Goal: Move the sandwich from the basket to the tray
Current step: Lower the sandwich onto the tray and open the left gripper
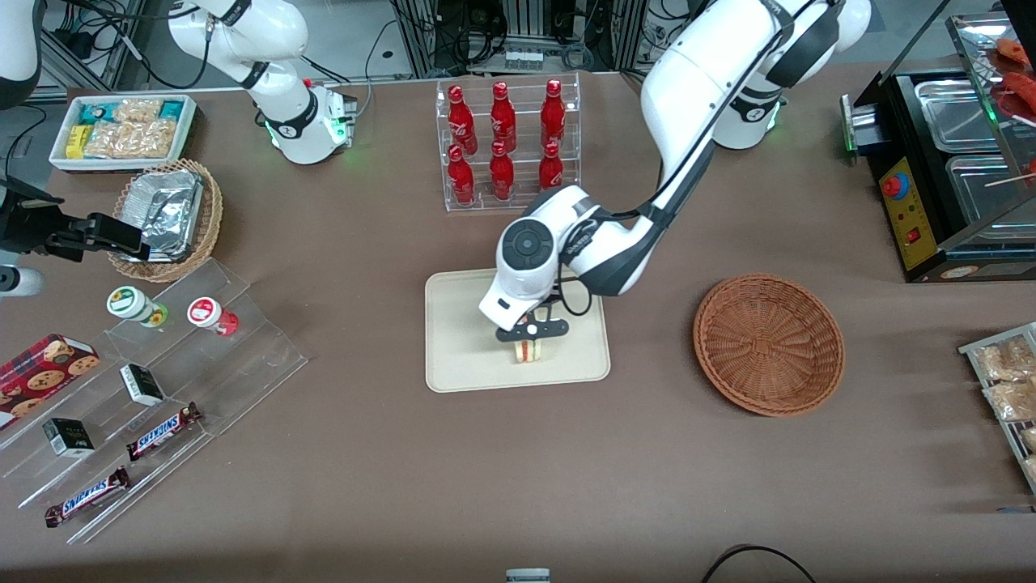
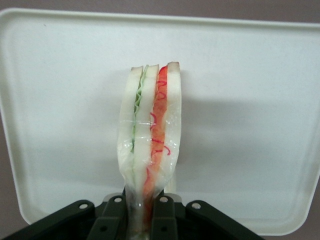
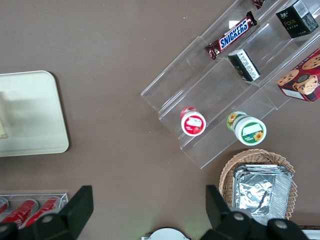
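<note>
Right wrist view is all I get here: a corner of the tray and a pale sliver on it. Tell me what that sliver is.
Observer: It is the sandwich, a white-bread wedge with red and green filling, standing over the tray.
Operator: Report the gripper.
Observer: The gripper is right above the sandwich, over the tray; its jaws are shut on the wedge's narrow end.
Operator: Check the basket for anything left.
Observer: The basket, toward the working arm's end of the table, holds nothing.
Operator: Say whether the sandwich is lying flat.
Observer: No, it stands on edge in the jaws, layers running vertically.
</note>
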